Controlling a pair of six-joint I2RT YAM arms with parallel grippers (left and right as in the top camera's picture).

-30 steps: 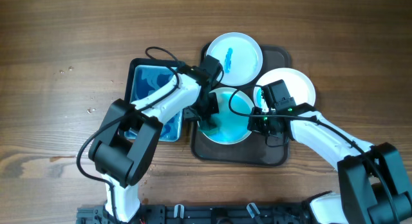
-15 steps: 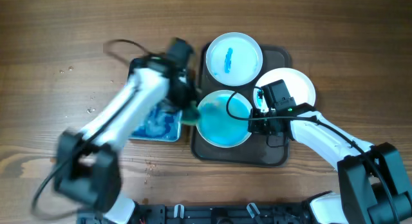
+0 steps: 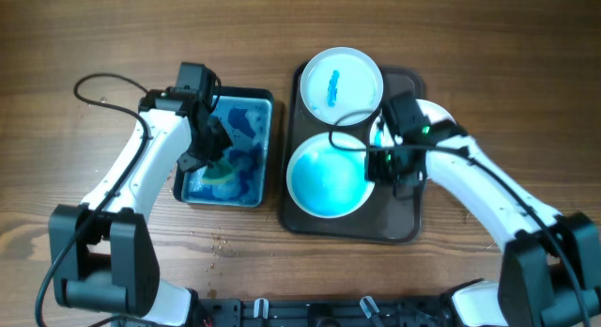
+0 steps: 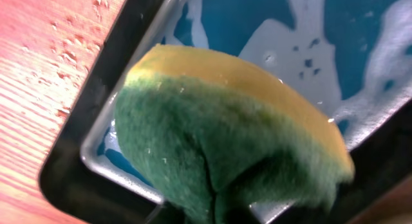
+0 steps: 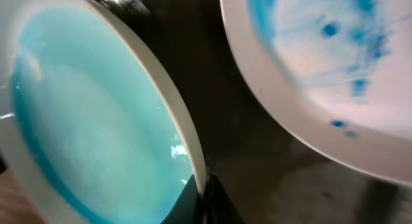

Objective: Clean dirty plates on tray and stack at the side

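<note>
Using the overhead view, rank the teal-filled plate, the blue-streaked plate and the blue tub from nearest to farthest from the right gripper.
1. The teal plate, near end of the tray, rim in the right gripper.
2. The streaked plate, far end of the tray.
3. The tub, left of the tray.

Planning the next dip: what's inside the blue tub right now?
Foamy blue water with white suds in the blue tub, plus the green-and-yellow sponge over one corner. The sponge hides the floor beneath it; whether it touches water is unclear.
</note>
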